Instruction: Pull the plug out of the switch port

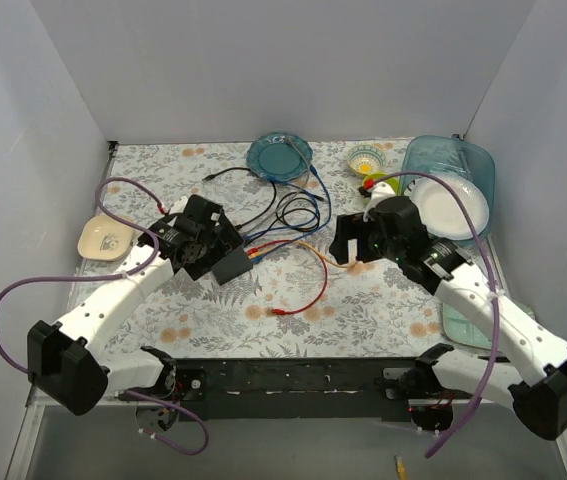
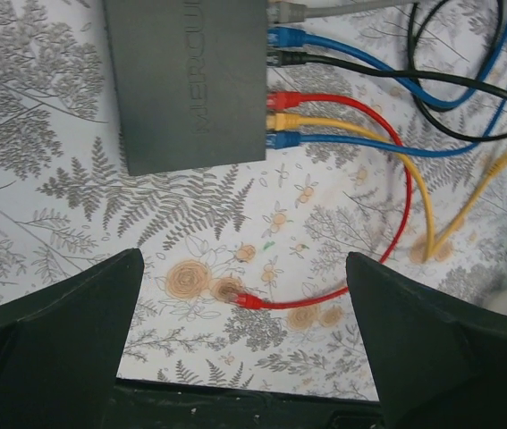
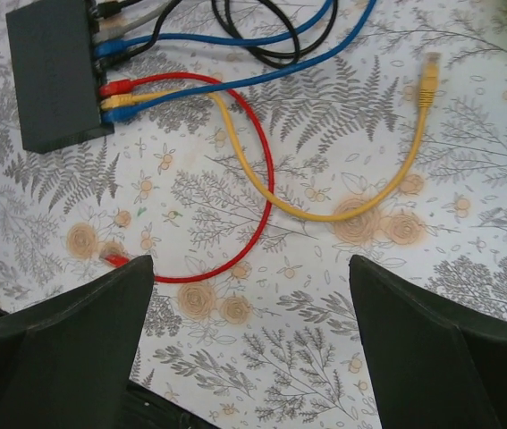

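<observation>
The black switch box (image 1: 233, 264) lies flat on the floral cloth; it also shows in the left wrist view (image 2: 189, 80) and the right wrist view (image 3: 52, 76). Several plugs sit in its row of sockets: grey, blue, black, red (image 2: 285, 99), yellow (image 2: 282, 121) and blue (image 2: 285, 138). The red cable loops to a loose end (image 2: 249, 301); the yellow cable ends loose too (image 3: 429, 76). My left gripper (image 2: 244, 295) is open and empty, above the cloth just near the box. My right gripper (image 3: 251, 295) is open and empty, right of the box over the cable loops.
A blue plate (image 1: 279, 156), a small patterned bowl (image 1: 367, 158), a cream dish (image 1: 104, 238), and a white plate (image 1: 451, 205) on a teal tray (image 1: 463, 160) ring the back and sides. Black and blue cables (image 1: 298, 205) coil behind the box.
</observation>
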Robot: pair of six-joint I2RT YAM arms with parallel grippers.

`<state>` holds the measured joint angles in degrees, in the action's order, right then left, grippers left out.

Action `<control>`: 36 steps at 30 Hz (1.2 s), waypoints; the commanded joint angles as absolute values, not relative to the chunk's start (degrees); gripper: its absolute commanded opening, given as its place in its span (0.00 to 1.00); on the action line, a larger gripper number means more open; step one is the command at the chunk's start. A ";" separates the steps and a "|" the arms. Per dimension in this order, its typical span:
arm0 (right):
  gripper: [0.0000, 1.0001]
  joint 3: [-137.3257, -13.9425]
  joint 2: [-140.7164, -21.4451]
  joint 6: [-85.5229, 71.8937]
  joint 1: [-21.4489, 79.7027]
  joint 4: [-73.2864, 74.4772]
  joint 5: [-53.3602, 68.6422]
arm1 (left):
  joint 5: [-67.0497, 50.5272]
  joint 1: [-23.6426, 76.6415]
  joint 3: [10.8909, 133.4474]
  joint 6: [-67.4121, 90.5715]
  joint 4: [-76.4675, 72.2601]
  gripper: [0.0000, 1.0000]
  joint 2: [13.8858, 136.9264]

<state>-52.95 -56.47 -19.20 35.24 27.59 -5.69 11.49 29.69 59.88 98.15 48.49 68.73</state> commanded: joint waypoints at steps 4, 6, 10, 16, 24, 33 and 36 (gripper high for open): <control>0.94 -67.05 -75.28 -16.43 41.21 23.99 3.59 | 17.50 22.17 62.05 101.87 56.78 0.98 71.28; 0.93 -70.39 -78.82 -17.66 41.22 23.73 5.44 | 15.13 16.56 61.87 101.08 54.51 0.98 72.24; 0.81 -72.77 -86.90 -18.89 41.22 19.88 9.30 | 11.53 13.45 63.98 100.11 50.90 0.94 78.47; 0.37 -86.27 -101.30 -18.10 41.13 23.90 9.23 | 5.54 10.81 63.37 99.58 46.32 0.83 81.83; 0.26 -99.83 -115.81 -21.70 40.17 24.43 10.55 | 3.51 11.16 54.25 99.23 47.99 0.50 75.07; 0.23 -115.81 -129.70 -22.77 39.64 27.42 7.65 | 1.15 12.39 48.17 98.09 45.53 0.18 71.54; 0.25 -117.77 -133.49 -21.89 39.64 30.31 7.74 | 0.09 12.83 45.27 98.26 43.69 0.15 71.02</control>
